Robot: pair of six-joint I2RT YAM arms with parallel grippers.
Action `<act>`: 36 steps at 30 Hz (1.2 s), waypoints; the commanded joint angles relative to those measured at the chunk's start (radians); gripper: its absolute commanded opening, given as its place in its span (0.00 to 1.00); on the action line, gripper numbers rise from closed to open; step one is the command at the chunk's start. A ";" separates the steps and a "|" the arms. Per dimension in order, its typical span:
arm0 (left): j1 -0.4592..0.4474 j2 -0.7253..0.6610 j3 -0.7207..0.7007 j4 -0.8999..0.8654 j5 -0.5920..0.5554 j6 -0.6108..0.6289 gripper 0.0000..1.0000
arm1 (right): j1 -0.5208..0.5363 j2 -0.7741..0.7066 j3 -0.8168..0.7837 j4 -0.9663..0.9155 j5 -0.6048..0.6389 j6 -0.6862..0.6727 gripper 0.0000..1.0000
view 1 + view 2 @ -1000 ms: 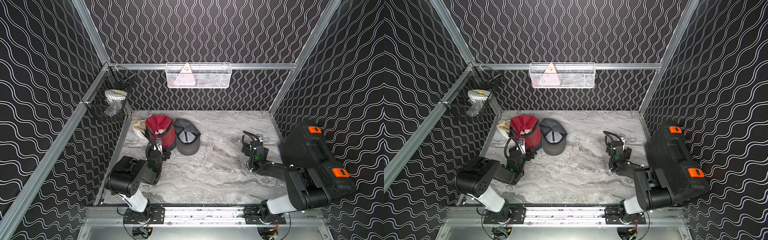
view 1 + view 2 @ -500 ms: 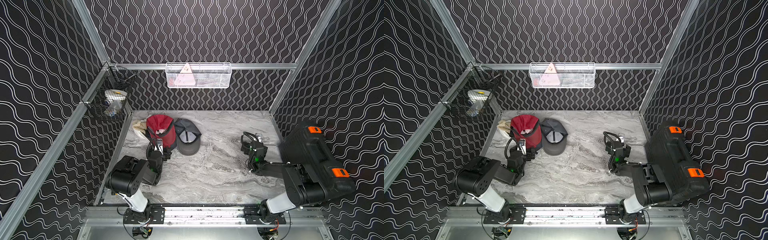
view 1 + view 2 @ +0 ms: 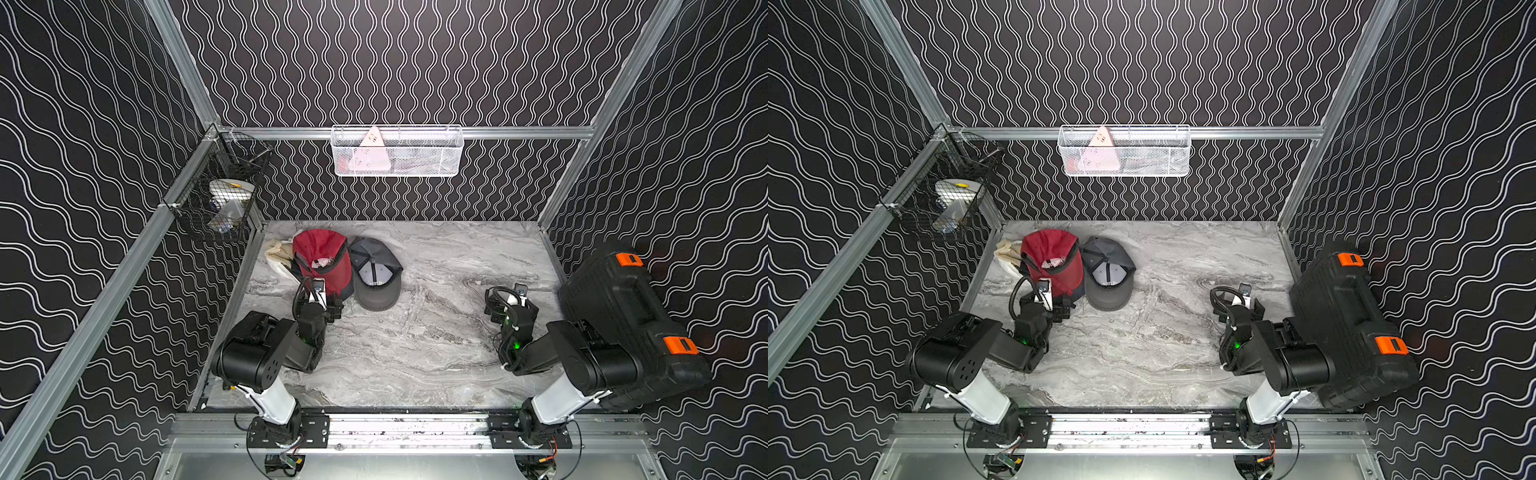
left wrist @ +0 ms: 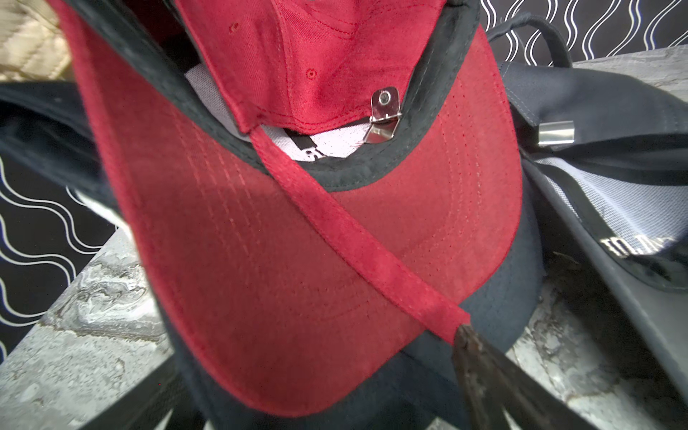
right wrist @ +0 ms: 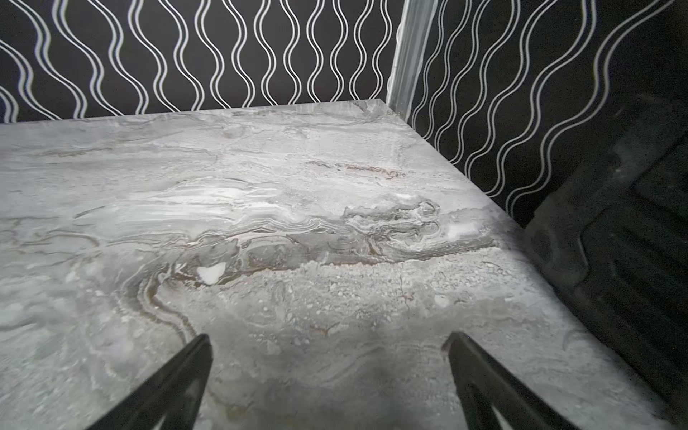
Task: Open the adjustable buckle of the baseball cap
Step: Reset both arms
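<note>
A marble-patterned table (image 3: 436,353) carries a black case (image 3: 623,316) with orange latches (image 3: 680,345) along its right edge; a beige cloth (image 3: 276,253) lies near its rear-left corner; a white wire basket (image 3: 436,166) holding a pink triangle (image 3: 370,156) hangs on the back rail; a black mesh basket (image 3: 195,220) with white items (image 3: 230,189) hangs in the left corner.

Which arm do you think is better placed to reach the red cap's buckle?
Left: the left gripper, open, is at the red cap, buckle in its wrist view; the right gripper faces bare tabletop, well away.
</note>
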 commanded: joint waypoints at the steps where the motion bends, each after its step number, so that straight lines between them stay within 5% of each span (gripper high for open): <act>1: -0.018 0.014 -0.017 0.124 -0.049 0.030 0.99 | -0.003 0.026 -0.004 0.154 -0.058 -0.021 1.00; 3: -0.039 0.038 -0.042 0.203 -0.083 0.047 0.99 | -0.003 -0.028 -0.003 0.070 -0.062 -0.001 1.00; 5: -0.070 0.073 -0.092 0.317 -0.072 0.078 0.99 | -0.003 0.025 -0.024 0.195 -0.073 -0.032 1.00; 17: -0.060 0.069 -0.080 0.304 0.002 0.100 0.99 | -0.018 0.011 0.040 0.065 -0.068 -0.007 1.00; 19: -0.043 0.042 -0.054 0.222 0.023 0.083 0.99 | -0.039 -0.010 0.080 -0.044 -0.085 0.015 1.00; 23: 0.090 -0.023 0.131 -0.230 0.216 -0.023 0.99 | -0.105 -0.032 0.189 -0.296 -0.161 0.079 1.00; 36: 0.121 -0.022 0.127 -0.218 0.223 -0.035 0.99 | -0.116 -0.035 0.182 -0.280 -0.170 0.081 1.00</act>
